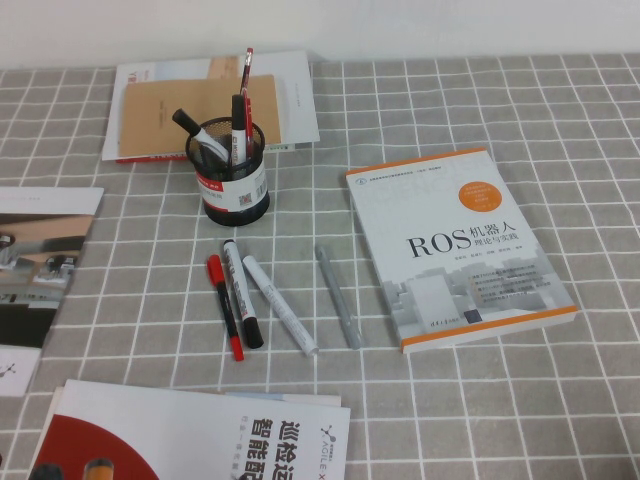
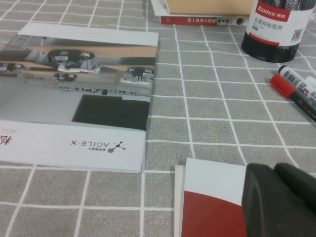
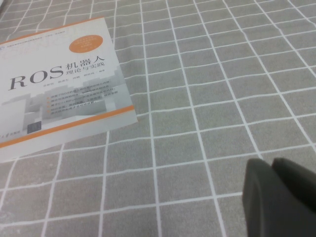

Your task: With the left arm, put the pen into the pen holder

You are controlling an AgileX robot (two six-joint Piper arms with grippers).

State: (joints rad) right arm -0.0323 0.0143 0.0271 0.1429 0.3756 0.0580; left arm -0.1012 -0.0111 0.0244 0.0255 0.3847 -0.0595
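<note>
Slim, light, stiff pen [image 1: 247, 62] stands in pen holder [image 1: 236, 190] towards the desk's [image 1: 500, 100] far edge; best pinched mid-shaft. Left claw [image 2: 281, 197] hovers at the near-left corner, right claw [image 3: 279, 192] by the right edge; both are closed.

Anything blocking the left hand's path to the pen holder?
Nothing upright. Left hand sits over a red-white booklet; only flat cloth and loose pens before the pen holder. Thin red pen stands inside it. Right hand near ROS book.

This looks like an office or robotics lab desk: the bench [image 1: 560, 120] wears a grey checked cloth against a plain white wall and carries a ROS robotics textbook [image 1: 455, 245], AgileX brochures [image 2: 79, 94], a stack of papers and a manila booklet [image 1: 200, 110]. A mesh pen holder [image 1: 235, 170] full of markers, with more pens [image 1: 240, 292] lying loose beside it, completes the desk-work setting.
</note>
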